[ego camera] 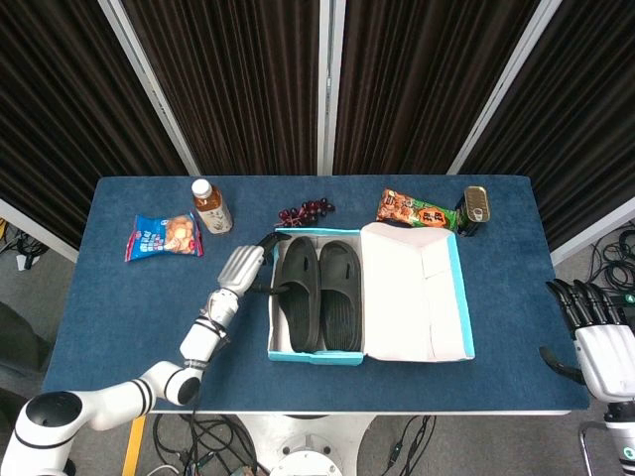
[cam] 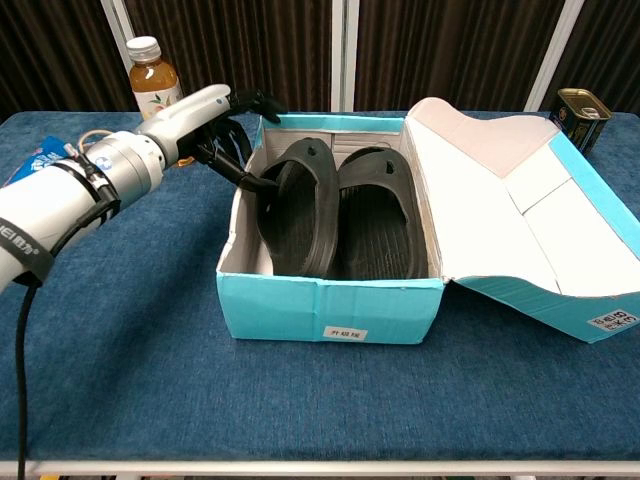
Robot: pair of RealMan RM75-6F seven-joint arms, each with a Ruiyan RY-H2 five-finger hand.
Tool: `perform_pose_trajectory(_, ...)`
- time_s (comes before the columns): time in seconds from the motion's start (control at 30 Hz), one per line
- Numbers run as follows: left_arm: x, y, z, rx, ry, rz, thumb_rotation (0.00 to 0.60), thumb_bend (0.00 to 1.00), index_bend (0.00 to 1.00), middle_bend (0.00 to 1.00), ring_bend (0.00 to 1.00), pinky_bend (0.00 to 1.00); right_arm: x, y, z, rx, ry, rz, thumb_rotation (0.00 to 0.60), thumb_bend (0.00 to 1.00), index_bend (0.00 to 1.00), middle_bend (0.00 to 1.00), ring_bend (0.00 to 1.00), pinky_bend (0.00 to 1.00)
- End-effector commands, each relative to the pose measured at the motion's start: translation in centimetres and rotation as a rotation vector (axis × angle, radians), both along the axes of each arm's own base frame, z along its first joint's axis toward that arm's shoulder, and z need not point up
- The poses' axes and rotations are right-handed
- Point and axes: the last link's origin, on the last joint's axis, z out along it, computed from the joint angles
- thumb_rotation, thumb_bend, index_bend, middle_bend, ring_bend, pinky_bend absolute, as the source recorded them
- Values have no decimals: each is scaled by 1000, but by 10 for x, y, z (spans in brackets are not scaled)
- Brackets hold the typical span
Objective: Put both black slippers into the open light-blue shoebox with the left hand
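The open light-blue shoebox sits mid-table, its lid folded out to the right. Both black slippers lie side by side inside it: one on the left, one on the right. The left one's outer edge leans up against the box wall. My left hand hovers at the box's left rim with its fingers spread. Its lower fingertips reach into the box and touch the left slipper's edge. Beyond the table's right edge, my right hand hangs with fingers apart, holding nothing.
At the back left stand a tea bottle and a blue snack bag. Dark grapes lie behind the box. An orange snack packet and a can are at the back right.
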Motion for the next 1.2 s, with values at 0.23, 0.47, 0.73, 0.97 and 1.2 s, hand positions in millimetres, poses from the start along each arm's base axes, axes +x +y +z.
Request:
perform_pose_trajectory(0.23, 5, -13, 43, 78, 182, -149, 600, 91, 98, 48, 0, 233, -3, 2, 2, -3, -5, 0, 600, 127, 0, 88, 0, 78)
perform_pose_trajectory(0.47, 23, -34, 68, 16, 173, -273, 600, 209, 278, 162, 0, 209, -3, 2, 0, 0, -9, 3, 600, 127, 0, 88, 0, 78)
perform_pose_trajectory(0.73, 48, -48, 56, -101, 247, -432, 599, 394, 322, 192, 0, 177, -4, 3, 0, -2, -8, 2, 600, 127, 0, 88, 0, 78)
perform_pose_trajectory(0.97, 57, -60, 43, -152, 307, -504, 551, 428, 322, 193, 0, 169, -5, 3, 0, -2, -11, -3, 600, 127, 0, 88, 0, 78)
perform_pose_trajectory(1.2, 52, -66, 30, -196, 377, -510, 549, 426, 331, 209, 0, 158, -6, 1, 0, 0, -11, -4, 600, 127, 0, 88, 0, 78)
